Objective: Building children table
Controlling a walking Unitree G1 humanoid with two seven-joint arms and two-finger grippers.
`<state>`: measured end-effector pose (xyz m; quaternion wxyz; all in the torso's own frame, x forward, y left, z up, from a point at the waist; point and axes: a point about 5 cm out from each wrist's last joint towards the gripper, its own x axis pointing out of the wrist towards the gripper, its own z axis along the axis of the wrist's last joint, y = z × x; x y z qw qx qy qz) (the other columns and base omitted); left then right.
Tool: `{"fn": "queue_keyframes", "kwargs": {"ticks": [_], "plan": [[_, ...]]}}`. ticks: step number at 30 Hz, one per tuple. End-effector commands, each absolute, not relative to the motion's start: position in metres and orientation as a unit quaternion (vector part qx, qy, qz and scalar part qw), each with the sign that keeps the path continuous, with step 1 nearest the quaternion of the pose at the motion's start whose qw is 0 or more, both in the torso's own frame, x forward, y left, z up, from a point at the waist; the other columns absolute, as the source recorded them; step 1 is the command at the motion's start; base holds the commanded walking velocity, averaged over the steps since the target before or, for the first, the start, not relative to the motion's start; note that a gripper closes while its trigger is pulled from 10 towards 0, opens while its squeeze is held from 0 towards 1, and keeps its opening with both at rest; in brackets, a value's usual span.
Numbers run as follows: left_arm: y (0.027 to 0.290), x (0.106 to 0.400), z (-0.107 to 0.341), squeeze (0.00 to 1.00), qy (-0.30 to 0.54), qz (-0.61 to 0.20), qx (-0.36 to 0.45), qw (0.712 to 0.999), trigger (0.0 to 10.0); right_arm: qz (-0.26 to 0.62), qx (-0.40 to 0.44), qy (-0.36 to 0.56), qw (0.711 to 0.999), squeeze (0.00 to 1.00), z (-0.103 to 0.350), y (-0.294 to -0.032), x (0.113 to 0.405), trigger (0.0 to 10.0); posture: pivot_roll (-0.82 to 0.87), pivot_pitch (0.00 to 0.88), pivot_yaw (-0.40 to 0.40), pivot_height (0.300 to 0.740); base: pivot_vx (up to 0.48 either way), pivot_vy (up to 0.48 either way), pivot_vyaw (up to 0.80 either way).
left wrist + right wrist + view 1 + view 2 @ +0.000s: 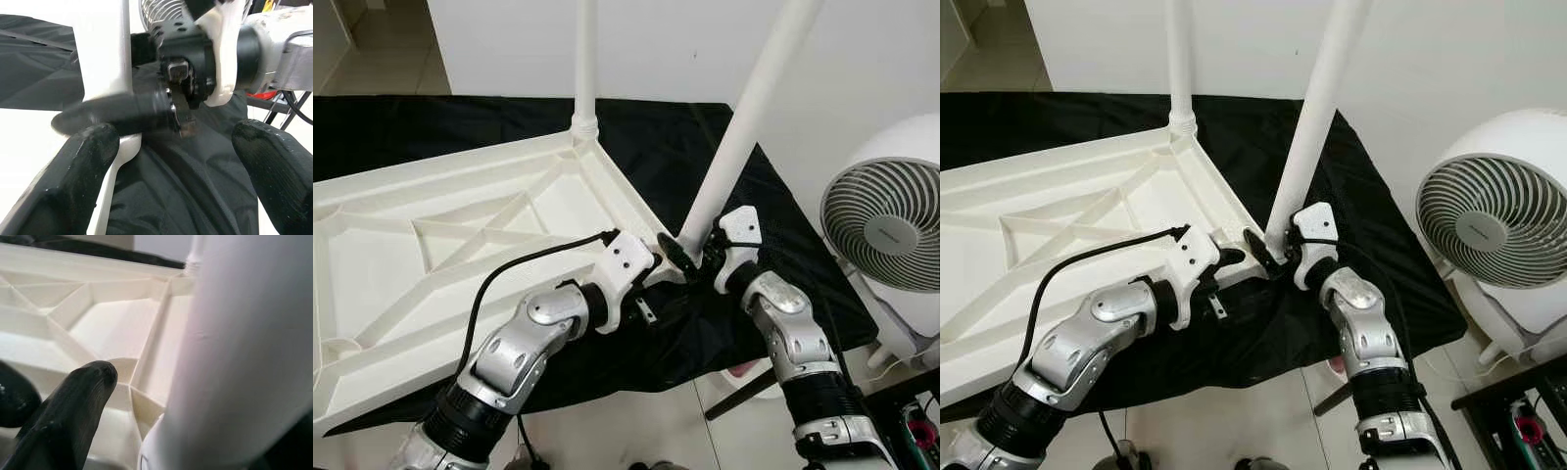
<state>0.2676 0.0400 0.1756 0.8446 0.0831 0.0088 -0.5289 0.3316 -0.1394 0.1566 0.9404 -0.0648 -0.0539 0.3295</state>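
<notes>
The upturned tabletop lies on a black cloth, one leg upright at its 12 o'clock corner. The left gripper, fingers open, is at the 3 o'clock corner. The right gripper grips a tilted leg there. A fan stands at far right.

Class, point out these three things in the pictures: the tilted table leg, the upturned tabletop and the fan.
tilted table leg (744,117), left eye view, mid-shaft
upturned tabletop (372,264), left eye view, ribbed underside
fan (1489,220), right eye view, front grille
</notes>
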Motion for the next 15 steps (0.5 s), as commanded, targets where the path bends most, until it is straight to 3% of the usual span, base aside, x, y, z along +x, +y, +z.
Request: {"fn": "queue_keyframes", "kwargs": {"ticks": [1, 3, 4, 7, 8, 15], "plan": [[0.040, 0.267, 0.177, 0.00, 0.010, -0.543, 0.091, 0.835, 10.0, 0.355, -0.069, -0.048, 0.931, 0.00, 0.154, -0.137, 0.337, 10.0, 0.10, 0.070, -0.080, 0.740, 0.000, 0.000, 0.00], [0.040, 0.267, 0.177, 0.00, 0.009, -0.542, 0.092, 0.835, 10.0, 0.359, -0.069, -0.044, 0.930, 0.00, 0.152, -0.137, 0.339, 10.0, 0.10, 0.070, -0.080, 0.740, 0.000, 0.000, 0.00], [0.040, 0.267, 0.177, 0.00, 0.009, -0.542, 0.093, 0.835, 10.0, 0.363, -0.068, -0.041, 0.928, 0.00, 0.151, -0.137, 0.340, 5.8, 0.10, 0.070, -0.080, 0.740, 0.000, 0.000, 0.00], [0.041, 0.267, 0.177, 0.00, 0.009, -0.542, 0.092, 0.836, 10.0, 0.364, -0.069, -0.039, 0.928, 0.00, 0.150, -0.139, 0.341, 5.8, 0.10, 0.068, -0.079, 0.740, 0.000, 0.000, 0.00], [0.041, 0.267, 0.178, 0.00, 0.009, -0.541, 0.092, 0.836, 10.0, 0.366, -0.065, -0.030, 0.928, 0.00, 0.147, -0.142, 0.344, 0.0, 0.11, 0.070, -0.080, 0.740, 0.000, 0.000, 0.00], [0.041, 0.267, 0.178, 0.00, 0.009, -0.541, 0.092, 0.836, 10.0, 0.368, -0.064, -0.019, 0.927, 0.00, 0.142, -0.147, 0.344, 0.0, 0.11, 0.072, -0.080, 0.740, 0.000, 0.000, 0.00]]}}
